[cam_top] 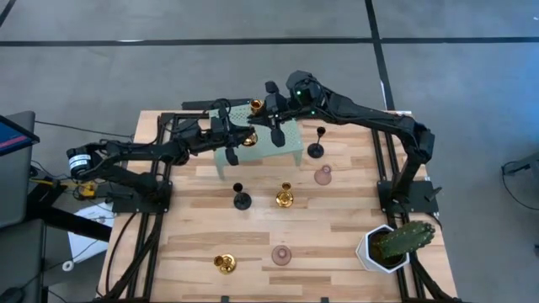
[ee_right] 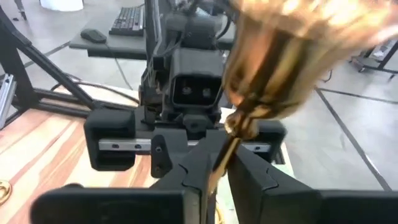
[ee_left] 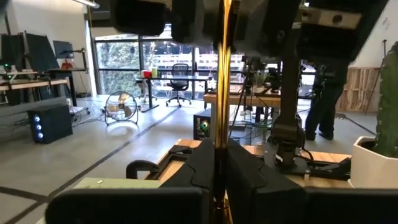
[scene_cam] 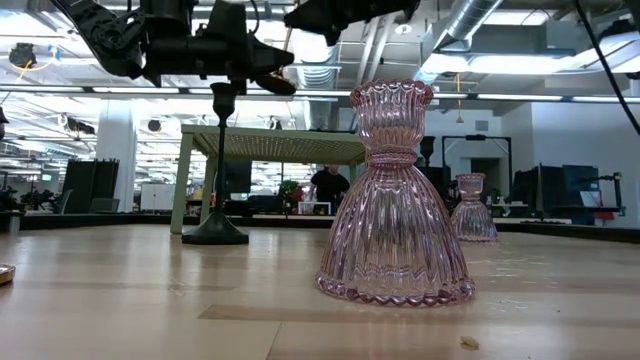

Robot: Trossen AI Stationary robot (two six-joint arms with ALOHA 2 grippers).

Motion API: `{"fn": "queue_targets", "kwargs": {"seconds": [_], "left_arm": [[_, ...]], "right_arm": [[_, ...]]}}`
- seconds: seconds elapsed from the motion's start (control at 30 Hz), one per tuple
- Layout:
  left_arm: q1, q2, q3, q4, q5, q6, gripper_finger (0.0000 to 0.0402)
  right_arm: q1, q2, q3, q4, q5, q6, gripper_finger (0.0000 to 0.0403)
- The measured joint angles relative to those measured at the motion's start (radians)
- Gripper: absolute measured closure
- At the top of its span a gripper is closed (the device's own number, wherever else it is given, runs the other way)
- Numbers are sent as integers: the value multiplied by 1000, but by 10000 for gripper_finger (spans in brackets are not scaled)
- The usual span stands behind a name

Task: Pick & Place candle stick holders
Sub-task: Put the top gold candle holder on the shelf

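Both arms meet over the pale green stand (cam_top: 286, 145) at the far side of the table (cam_top: 337, 244), and it looks like a handover in mid-air! The left claw (cam_top: 238, 137) is clamped tight on the thin gold stem of a tall gold holder (ee_left: 219, 93), fingers pressed against it on both sides. The right claw (cam_top: 275, 114) has its fingers (ee_right: 186, 180) close around the same stem just below the gold cup, though whether that grip is firm or loosening, I cannot tell.

On progress, I'd say early days. 1 gold holder (cam_top: 256, 106) is held above the stand, and 6 are spread across the bare wood: a black one (cam_top: 316, 148) and a pink glass one (cam_top: 322, 175) just beside the stand, a black one (cam_top: 242, 199) and a gold one (cam_top: 284, 196) mid-table, plus a gold one (cam_top: 224, 263) and a pink one (cam_top: 281, 254) near the front edge. A cactus in a white pot (cam_top: 389, 246) stands at the front right corner.

The table is light butcher-block wood on a dark frame. Beyond it lies a grey concrete floor with dark lines, an open workshop with desks, an office chair, a floor fan, big windows and a person standing in the distance.
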Motion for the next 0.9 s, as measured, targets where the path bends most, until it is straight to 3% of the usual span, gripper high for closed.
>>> {"fn": "queue_targets", "kwargs": {"seconds": [0.47, 0.6, 0.73, 0.9], "left_arm": [[101, -22, -5, -6, -42, 7, 386], [167, -57, -47, -11, -42, 7, 386], [238, -129, -116, -2, -51, 2, 386], [288, -194, -195, 52, -49, 4, 386]], "right_arm": [[-35, -154, -5, -257, -3, -10, 357], [-25, -199, -67, -249, 88, -63, 397], [-7, -228, -143, -223, 124, -70, 400], [0, -282, -265, -65, 128, -66, 402]]}}
